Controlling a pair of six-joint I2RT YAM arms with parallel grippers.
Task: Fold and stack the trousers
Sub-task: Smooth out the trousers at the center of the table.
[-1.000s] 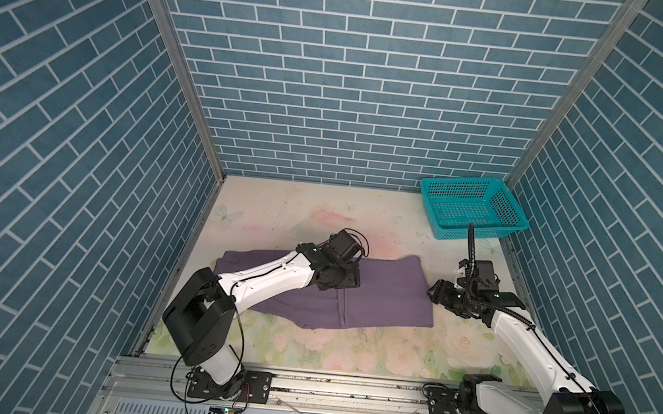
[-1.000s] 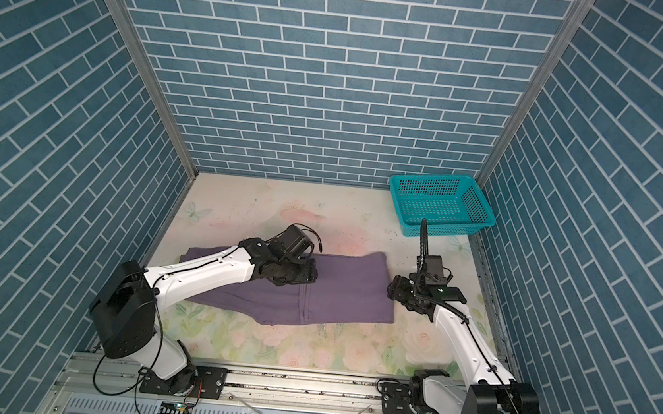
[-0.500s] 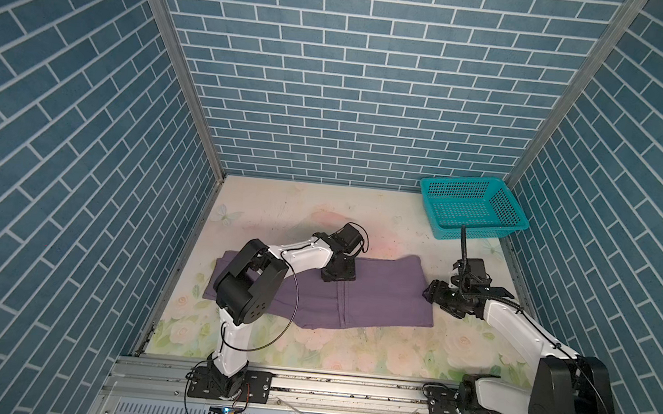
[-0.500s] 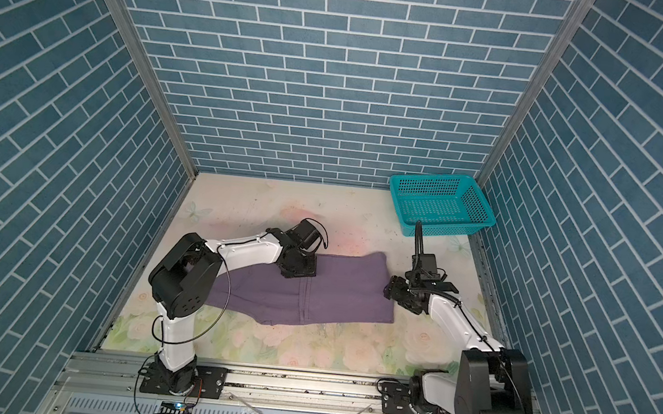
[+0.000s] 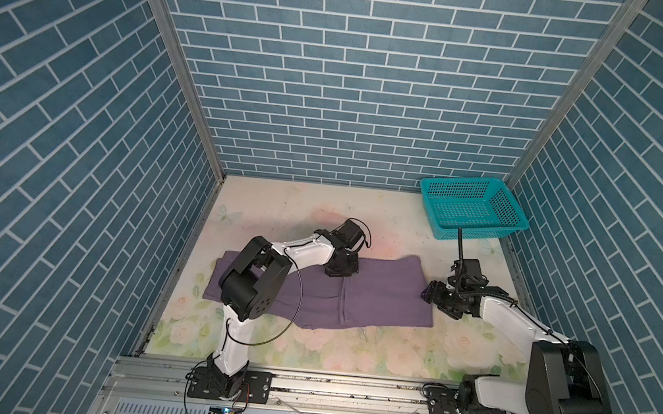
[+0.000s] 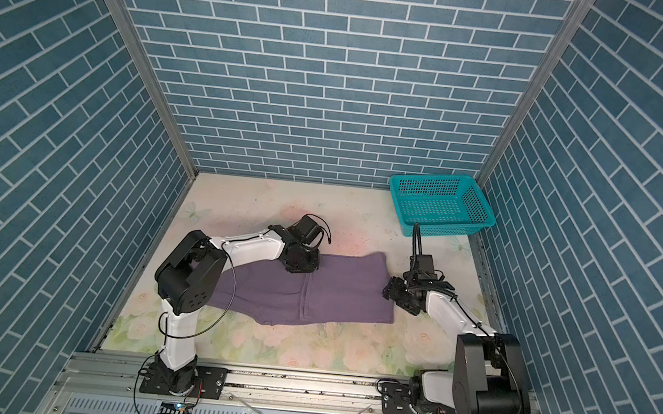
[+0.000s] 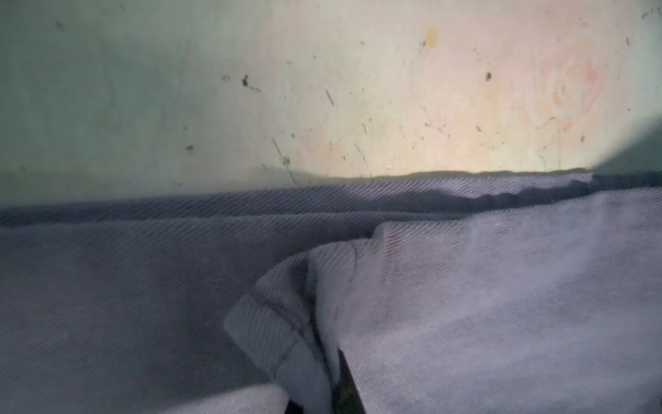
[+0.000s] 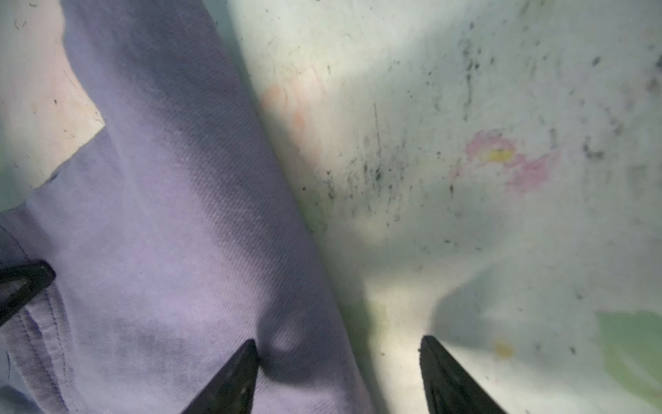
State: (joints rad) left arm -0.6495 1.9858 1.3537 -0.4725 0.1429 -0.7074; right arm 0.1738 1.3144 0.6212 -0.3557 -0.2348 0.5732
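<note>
The purple trousers (image 5: 379, 299) (image 6: 346, 292) lie flat across the floral table in both top views. My left gripper (image 5: 340, 269) (image 6: 301, 265) sits at their far edge near the middle. In the left wrist view it (image 7: 333, 387) is shut on a bunched fold of the trousers (image 7: 465, 304), and the jaws are mostly hidden by cloth. My right gripper (image 5: 429, 294) (image 6: 390, 292) is low at the trousers' right end. In the right wrist view it (image 8: 338, 358) is open and straddles the cloth's edge: one fingertip (image 8: 236, 376) over the trousers (image 8: 161, 215), one over bare table.
A teal mesh basket (image 5: 480, 233) (image 6: 443, 229) stands at the back right corner, close behind the right arm. Blue brick walls enclose the table on three sides. A metal rail with both arm bases runs along the front edge.
The left gripper has stayed at the trousers' far edge while its arm's elbow moved. The right gripper has stayed open and drifted slightly along the right end.
</note>
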